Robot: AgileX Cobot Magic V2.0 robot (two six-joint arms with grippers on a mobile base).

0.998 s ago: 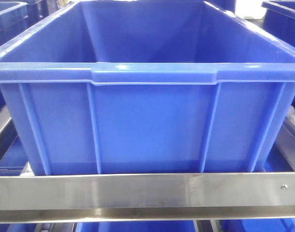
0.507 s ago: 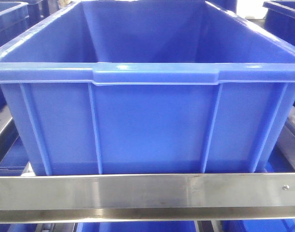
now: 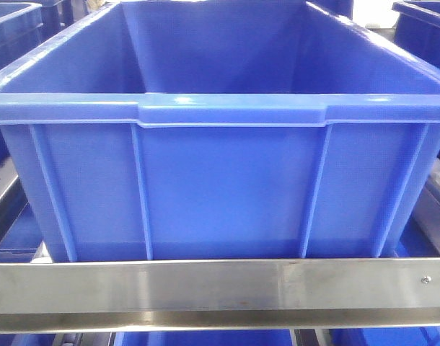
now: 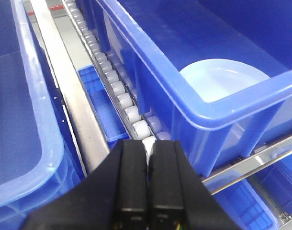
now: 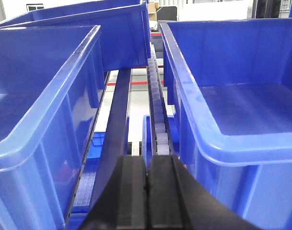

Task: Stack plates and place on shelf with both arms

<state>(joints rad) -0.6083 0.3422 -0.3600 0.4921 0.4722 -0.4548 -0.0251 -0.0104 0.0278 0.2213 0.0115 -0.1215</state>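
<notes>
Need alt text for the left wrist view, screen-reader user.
A pale plate lies inside a big blue crate on the right, its near part hidden by the crate's rim. The left hand, black fingers pressed together and holding nothing, fills the bottom centre above a track of white rollers beside a steel shelf rail, with another blue crate at left.

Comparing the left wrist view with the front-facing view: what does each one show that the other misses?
Only the left wrist view shows a pale plate lying inside the blue crate, a roller track beside it, and the left gripper with fingers together, holding nothing. Only the front-facing view shows the shelf's flat steel front rail square-on, with the crate's ribbed front wall behind it. Both show blue crates on the steel rack.
</notes>
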